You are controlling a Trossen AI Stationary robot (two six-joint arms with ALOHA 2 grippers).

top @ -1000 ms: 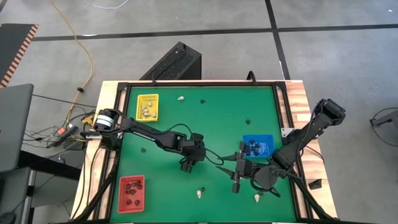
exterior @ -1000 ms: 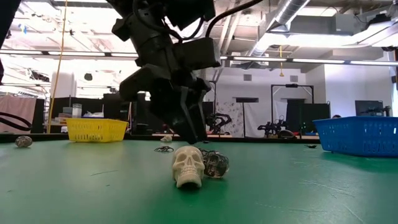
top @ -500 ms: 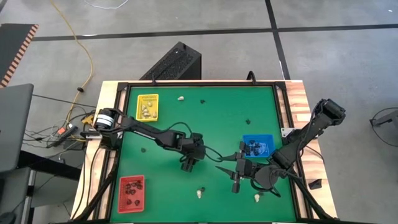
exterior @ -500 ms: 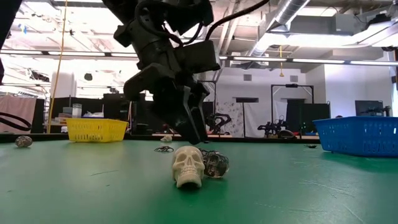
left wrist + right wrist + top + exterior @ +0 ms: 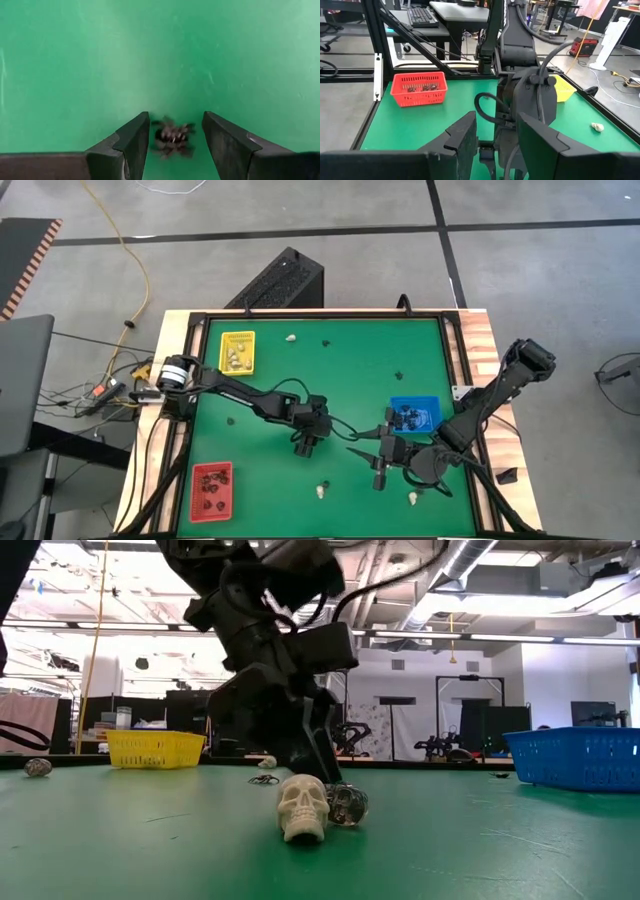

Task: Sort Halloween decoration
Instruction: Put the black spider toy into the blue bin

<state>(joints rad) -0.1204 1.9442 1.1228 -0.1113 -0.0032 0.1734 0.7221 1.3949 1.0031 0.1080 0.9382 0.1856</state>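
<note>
Straddling a black spider trinket [image 5: 172, 141] on the worktop [image 5: 340, 370] near its middle, the left gripper [image 5: 174, 145] stands open, fingers not touching it. The right gripper [image 5: 378, 472], raised high over the worktop, is open and empty.
</note>
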